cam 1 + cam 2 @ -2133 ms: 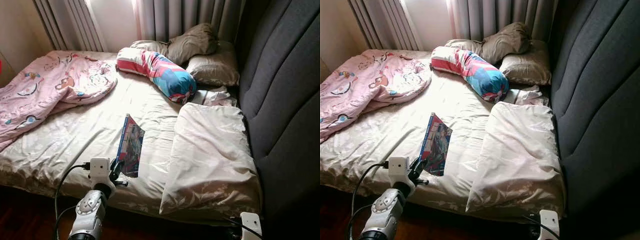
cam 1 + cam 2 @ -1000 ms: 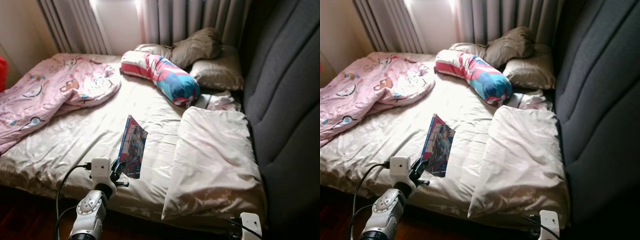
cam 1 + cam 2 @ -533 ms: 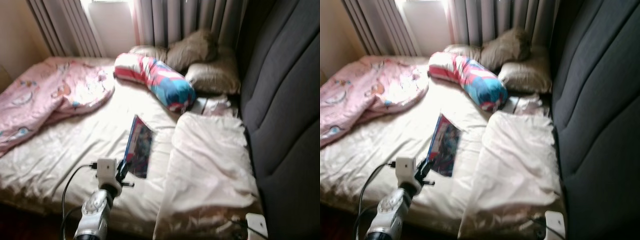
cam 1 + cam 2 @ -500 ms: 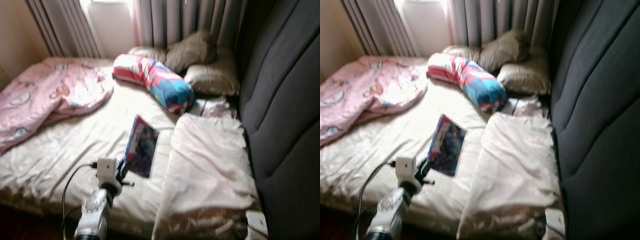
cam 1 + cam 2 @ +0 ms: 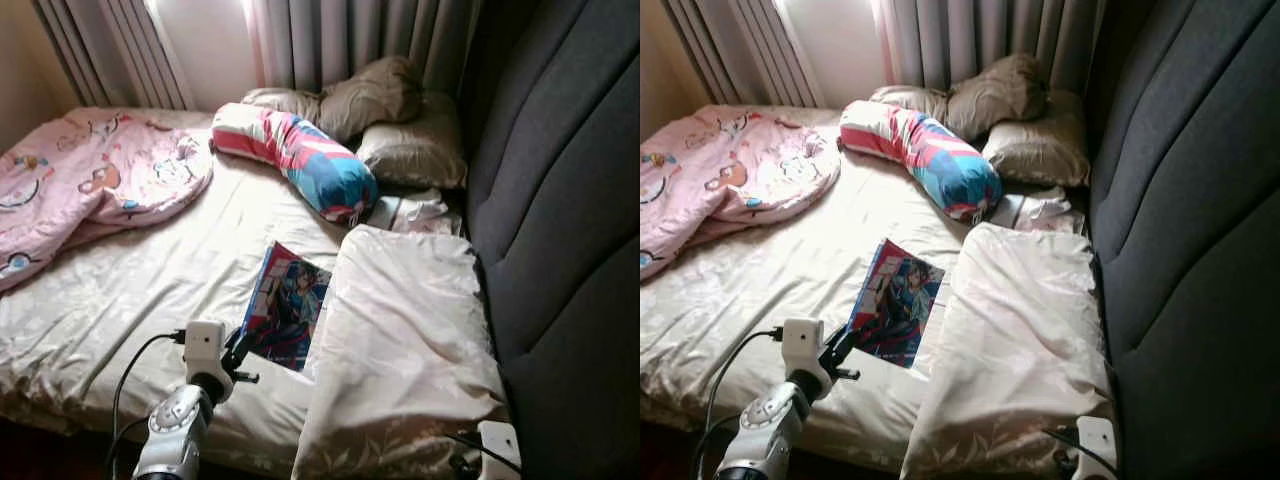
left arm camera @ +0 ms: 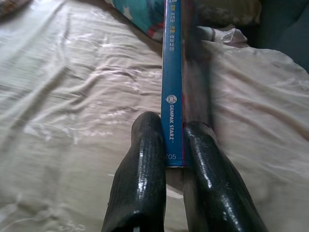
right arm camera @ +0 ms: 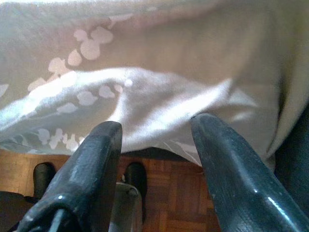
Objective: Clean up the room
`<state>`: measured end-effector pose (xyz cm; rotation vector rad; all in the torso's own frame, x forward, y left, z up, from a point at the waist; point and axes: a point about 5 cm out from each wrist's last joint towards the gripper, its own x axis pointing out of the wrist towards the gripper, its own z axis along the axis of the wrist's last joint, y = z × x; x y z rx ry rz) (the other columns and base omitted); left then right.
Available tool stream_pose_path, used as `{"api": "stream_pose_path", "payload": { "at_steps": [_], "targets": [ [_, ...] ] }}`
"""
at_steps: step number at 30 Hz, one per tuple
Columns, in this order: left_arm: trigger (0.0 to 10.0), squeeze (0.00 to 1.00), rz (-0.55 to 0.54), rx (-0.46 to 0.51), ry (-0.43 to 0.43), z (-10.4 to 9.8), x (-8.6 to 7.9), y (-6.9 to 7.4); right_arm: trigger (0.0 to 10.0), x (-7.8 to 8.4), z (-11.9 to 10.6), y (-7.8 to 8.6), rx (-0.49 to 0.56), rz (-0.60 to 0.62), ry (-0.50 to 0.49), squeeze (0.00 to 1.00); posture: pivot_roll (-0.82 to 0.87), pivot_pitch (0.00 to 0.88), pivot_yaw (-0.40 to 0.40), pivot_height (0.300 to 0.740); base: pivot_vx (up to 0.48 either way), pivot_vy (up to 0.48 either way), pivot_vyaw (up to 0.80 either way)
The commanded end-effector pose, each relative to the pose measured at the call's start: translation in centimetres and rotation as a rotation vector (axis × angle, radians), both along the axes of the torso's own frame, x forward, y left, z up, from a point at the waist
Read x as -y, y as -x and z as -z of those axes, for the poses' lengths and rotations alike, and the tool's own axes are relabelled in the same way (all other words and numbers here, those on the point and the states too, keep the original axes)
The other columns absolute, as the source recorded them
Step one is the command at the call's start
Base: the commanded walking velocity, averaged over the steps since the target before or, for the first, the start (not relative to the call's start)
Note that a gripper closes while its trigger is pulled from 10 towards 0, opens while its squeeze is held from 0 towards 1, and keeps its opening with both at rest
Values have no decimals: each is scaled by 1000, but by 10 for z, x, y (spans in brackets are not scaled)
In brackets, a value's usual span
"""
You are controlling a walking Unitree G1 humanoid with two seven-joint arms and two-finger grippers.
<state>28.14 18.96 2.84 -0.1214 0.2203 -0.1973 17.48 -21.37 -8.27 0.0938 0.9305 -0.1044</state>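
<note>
Book (image 5: 288,318) over cream bed (image 5: 150,290)

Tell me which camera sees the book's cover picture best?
The left eye view: the book tilts its whole illustrated cover toward the camera above the bed. The right eye view shows about the same. The left wrist view shows its blue spine, pinched in the left end effector.

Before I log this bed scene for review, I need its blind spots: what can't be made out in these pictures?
- The book: its near lower corner sits behind the left gripper in the eye views; the left wrist view gives just its spine.
- The small printed cloth: partly tucked behind the cream pillow, so what it is can't be told.
- The pink blanket: cut off by the left edge.
- The right gripper: its arm is cropped at the bottom edge.
</note>
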Motion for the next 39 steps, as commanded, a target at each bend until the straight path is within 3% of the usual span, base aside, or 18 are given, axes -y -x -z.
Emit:
{"api": "stream_pose_path", "payload": {
  "at_steps": [1,13,23,24,25,27,33,39],
  "targets": [
    [10000,0,-46,31,-22,-8,-10,-5,10000,2,0,2,1,7,1,0,-74,16,28,740,0,0,0],
    [10000,0,-33,42,-3,-11,-10,-7,10000,2,0,2,26,12,-1,0,-80,17,27,740,0,0,0],
    [10000,0,-16,45,-1,-12,-8,-10,10000,2,-13,-11,236,53,-14,0,-96,11,35,740,0,0,0],
    [10000,0,-10,48,-2,-13,-7,-11,10000,-5,-28,-36,343,31,-11,0,-95,11,35,740,0,0,0],
    [10000,0,-10,48,-2,-13,-7,-11,10000,-5,-28,-36,343,31,-11,0,-95,11,35,740,0,0,0],
    [10000,0,-6,54,-1,-14,-6,-12,10000,-15,-57,-73,528,13,-3,0,-90,13,35,740,0,0,0],
    [10000,0,-9,53,5,-14,-8,-12,10000,-15,-67,-78,631,20,14,0,-97,18,36,740,0,0,0],
    [10000,0,-3,44,12,-13,-8,-12,10000,-15,-71,-80,665,14,2,0,-106,24,37,740,0,0,0]
  ]
}}
